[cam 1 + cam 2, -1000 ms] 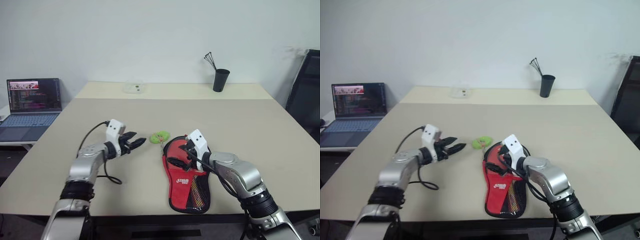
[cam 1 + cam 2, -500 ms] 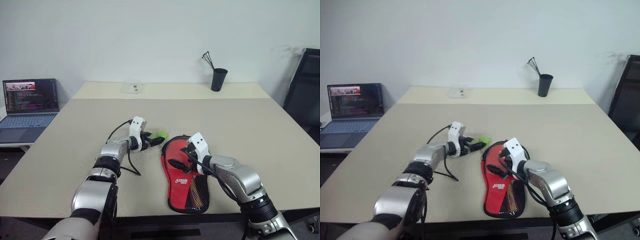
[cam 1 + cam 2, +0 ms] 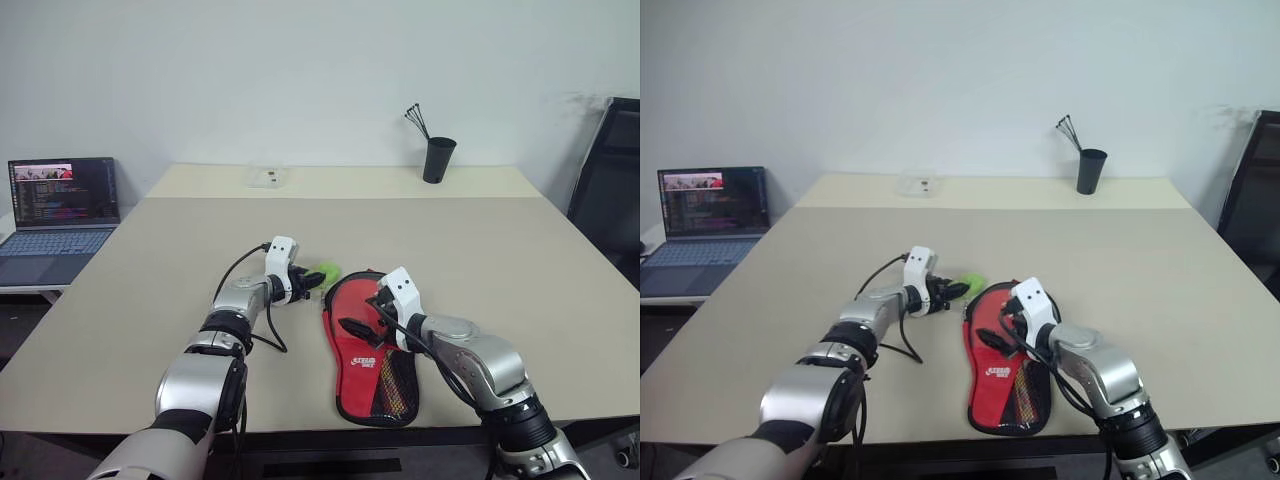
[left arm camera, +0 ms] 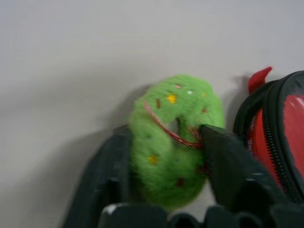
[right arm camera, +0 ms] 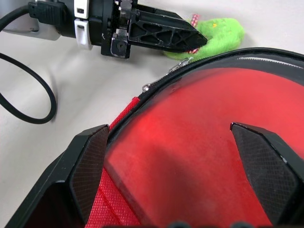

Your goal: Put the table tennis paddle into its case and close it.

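Fingers [image 4: 229,161] of the left gripper [image 4: 166,166] sit on either side of the fuzzy green ball [image 4: 173,137], pinching it where it lies on the table [image 3: 480,250], just beside the round end of the case [image 3: 372,350]. A thin red cord [image 4: 166,129] crosses the ball (it looks more like a small plush ring, with coloured flecks). The case lies flat near the table's front edge, red side up, with its black mesh and white lettering toward the narrow end. Its zip [image 5: 161,78] runs along the black edging at the round end, with a small metal pull beside it. Whether the paddle is inside I cannot tell; a smooth red surface fills the round end, seen from the right wrist.

The right gripper [image 5: 180,156] hovers over that round end, jaws spread wide, holding nothing.

Farther back stand a black cup [image 3: 439,160] with thin sticks in it and a small clear box [image 3: 267,176]. A laptop [image 3: 58,215] sits open on a side desk to the left.
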